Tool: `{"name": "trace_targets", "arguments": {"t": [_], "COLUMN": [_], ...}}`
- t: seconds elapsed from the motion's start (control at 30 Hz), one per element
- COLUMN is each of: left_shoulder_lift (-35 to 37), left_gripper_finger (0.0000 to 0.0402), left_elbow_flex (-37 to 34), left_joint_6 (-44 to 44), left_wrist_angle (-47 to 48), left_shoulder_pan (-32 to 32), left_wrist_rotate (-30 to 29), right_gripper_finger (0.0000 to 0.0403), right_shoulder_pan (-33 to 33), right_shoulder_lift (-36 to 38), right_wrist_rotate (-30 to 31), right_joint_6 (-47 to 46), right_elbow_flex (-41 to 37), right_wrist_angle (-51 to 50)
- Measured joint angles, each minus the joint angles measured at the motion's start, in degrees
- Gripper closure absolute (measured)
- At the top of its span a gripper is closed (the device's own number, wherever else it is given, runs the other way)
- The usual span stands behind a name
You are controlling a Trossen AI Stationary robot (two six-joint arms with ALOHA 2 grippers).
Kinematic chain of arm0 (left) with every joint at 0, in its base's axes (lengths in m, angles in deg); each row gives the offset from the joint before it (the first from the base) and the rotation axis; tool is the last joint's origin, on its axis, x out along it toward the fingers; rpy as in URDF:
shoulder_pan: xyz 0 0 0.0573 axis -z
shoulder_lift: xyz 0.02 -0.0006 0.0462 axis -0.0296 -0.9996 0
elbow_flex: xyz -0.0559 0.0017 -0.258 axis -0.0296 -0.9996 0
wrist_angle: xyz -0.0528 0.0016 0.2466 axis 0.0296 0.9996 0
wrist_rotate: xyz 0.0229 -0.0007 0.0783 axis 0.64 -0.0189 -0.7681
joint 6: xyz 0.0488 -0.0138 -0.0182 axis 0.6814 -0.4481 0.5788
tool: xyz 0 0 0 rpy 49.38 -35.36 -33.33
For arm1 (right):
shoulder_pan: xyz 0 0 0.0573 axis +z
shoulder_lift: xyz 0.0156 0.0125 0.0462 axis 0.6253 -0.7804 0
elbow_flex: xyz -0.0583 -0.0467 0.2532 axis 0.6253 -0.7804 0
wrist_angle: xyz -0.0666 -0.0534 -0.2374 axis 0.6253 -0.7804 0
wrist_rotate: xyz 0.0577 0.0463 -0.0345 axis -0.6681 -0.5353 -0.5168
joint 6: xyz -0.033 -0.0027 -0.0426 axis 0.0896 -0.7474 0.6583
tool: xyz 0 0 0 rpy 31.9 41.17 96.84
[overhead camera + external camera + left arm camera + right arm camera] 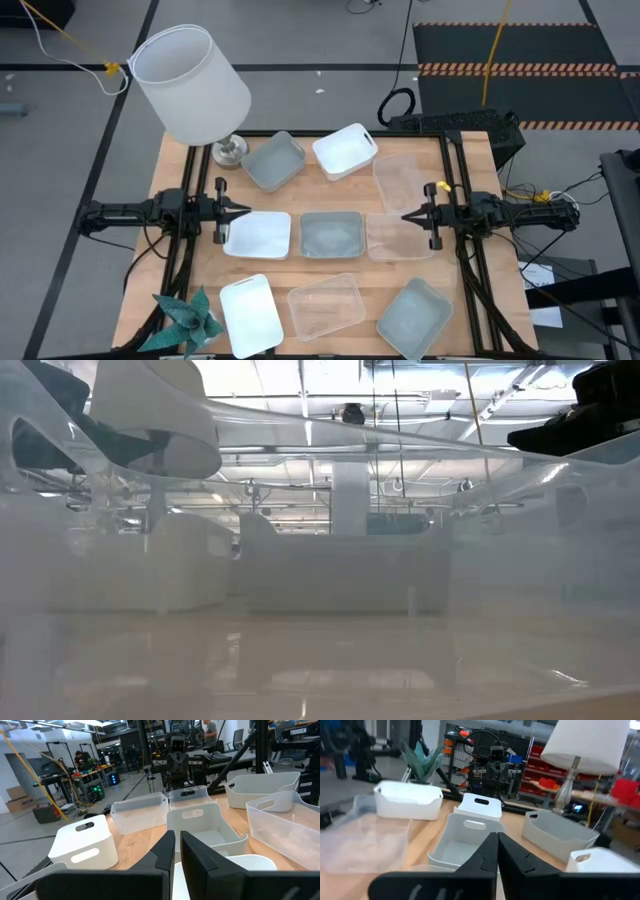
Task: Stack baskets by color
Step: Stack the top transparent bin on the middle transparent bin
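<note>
Baskets lie spread over the wooden table (pixel 185 160) in three loose rows, none stacked, and each one whose inside shows holds nothing. In the far row a grey-blue basket (pixel 273 161) sits just beside the lamp base (pixel 229 150), a white basket (pixel 345 151) is tilted next to it, and a clear basket (pixel 400 178) lies toward the right side. The middle row has a white basket (pixel 258 236) on the left, a grey-blue basket (pixel 331 235) in the centre and a clear basket (pixel 398 238) on the right. Nearest the front edge are a white basket (pixel 251 314), a clear basket (pixel 325 306) and a grey-blue basket (pixel 413 317), all set at slight angles. All are shallow and rectangular with rounded corners; the wrist views show slot handles in their end walls — the clear ones let the wood show through. The left gripper (pixel 243 212) hangs at the left edge of the middle white basket, its fingers (pixel 165 854) nearly together with only a narrow gap and holding nothing. The right gripper (pixel 406 216) sits over the middle clear basket with its fingers (pixel 487 852) pressed fully together, empty. A large white lampshade (pixel 190 83) leans over the far left corner, and a teal plant (pixel 188 320) stands at the near left corner.
</note>
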Motion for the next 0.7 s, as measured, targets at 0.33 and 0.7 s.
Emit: {"name": "trace_targets", "arguments": {"t": [0.33,0.7], "left_shoulder_lift": [0.0,0.0], "left_gripper_finger": [0.0369,0.0369], "left_elbow_flex": [0.0,0.0], "left_joint_6": [0.0,0.0], "left_wrist_angle": [0.0,0.0], "left_shoulder_pan": [0.0,0.0], "left_wrist_rotate": [0.0,0.0], "right_gripper_finger": [0.0403,0.0403], "right_shoulder_pan": [0.0,0.0], "right_shoulder_lift": [-0.2,-0.4], "right_wrist_rotate": [-3.6,-5.8], "right_joint_6": [-15.7,-12.3], "right_elbow_flex": [0.0,0.0], "right_wrist_angle": [0.3,3.9]}}
